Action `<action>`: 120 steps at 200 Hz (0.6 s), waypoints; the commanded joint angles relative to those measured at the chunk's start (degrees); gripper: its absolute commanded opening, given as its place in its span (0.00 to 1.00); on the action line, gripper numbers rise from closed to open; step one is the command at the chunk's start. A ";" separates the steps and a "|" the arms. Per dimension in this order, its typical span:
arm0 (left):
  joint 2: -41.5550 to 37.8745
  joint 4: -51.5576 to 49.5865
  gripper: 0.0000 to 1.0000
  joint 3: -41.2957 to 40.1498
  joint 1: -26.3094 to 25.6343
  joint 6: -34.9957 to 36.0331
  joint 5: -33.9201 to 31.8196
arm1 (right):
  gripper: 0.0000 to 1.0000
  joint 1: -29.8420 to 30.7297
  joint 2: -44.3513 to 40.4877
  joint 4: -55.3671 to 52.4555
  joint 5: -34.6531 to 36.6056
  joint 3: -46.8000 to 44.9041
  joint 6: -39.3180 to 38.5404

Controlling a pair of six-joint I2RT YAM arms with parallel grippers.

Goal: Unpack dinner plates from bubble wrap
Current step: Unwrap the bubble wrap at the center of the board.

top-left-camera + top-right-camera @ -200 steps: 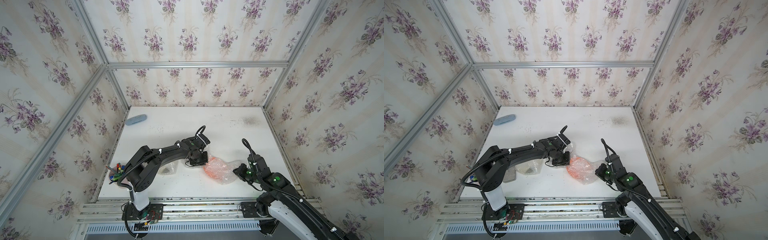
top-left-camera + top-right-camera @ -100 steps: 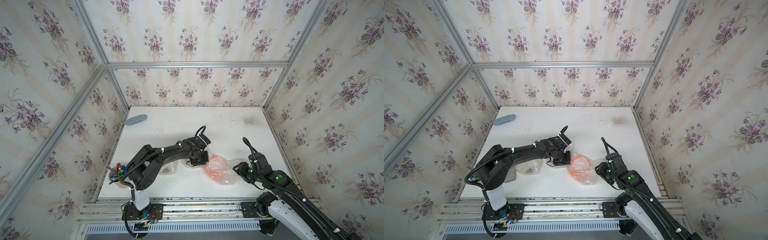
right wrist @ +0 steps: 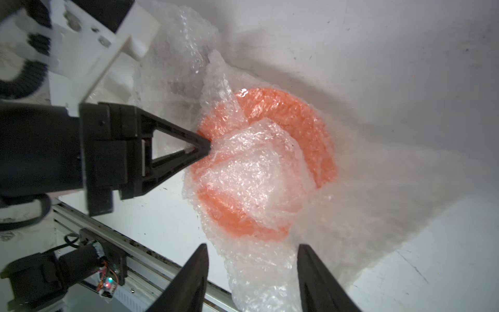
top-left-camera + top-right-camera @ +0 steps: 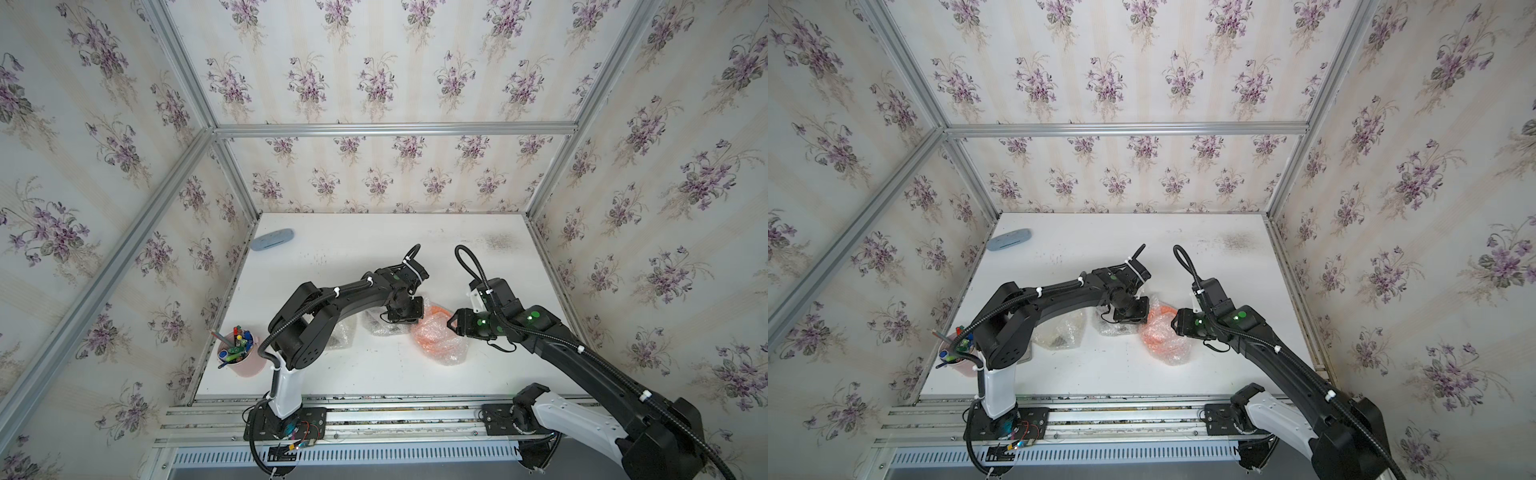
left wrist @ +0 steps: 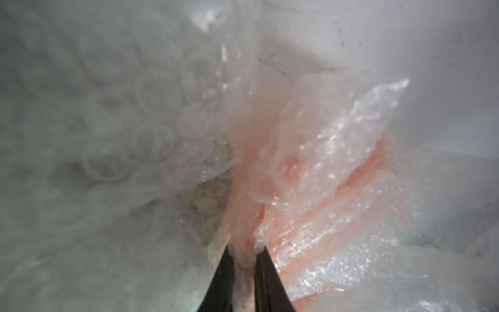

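Two holds needed: my left jaws clench bubble wrap (image 3: 256, 167) over the orange plate (image 3: 291, 116); my right jaws, released, should grasp the right-hand edge.

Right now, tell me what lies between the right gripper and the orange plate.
Only bubble wrap: in the right wrist view a crumpled fold of it covers the stretch from the right gripper to the orange plate.
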 commanded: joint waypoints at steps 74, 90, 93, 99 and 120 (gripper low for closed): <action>2.97 -7.55 0.49 6.85 1.70 5.76 2.74 | 0.54 1.63 -7.05 -19.77 10.34 6.34 9.72; 2.12 -8.02 0.56 7.13 2.05 5.44 3.48 | 0.54 1.70 -5.87 -21.15 10.20 10.21 7.74; 1.91 -8.02 0.59 7.20 2.01 5.31 3.67 | 0.54 1.68 -5.57 -21.26 10.14 10.83 7.43; 1.34 -8.13 0.61 7.00 2.20 5.16 3.85 | 0.54 1.66 -5.01 -21.27 9.67 11.89 6.70; -0.98 -8.16 0.67 6.43 2.30 4.89 4.21 | 0.54 1.72 -3.65 -20.89 8.07 14.67 5.09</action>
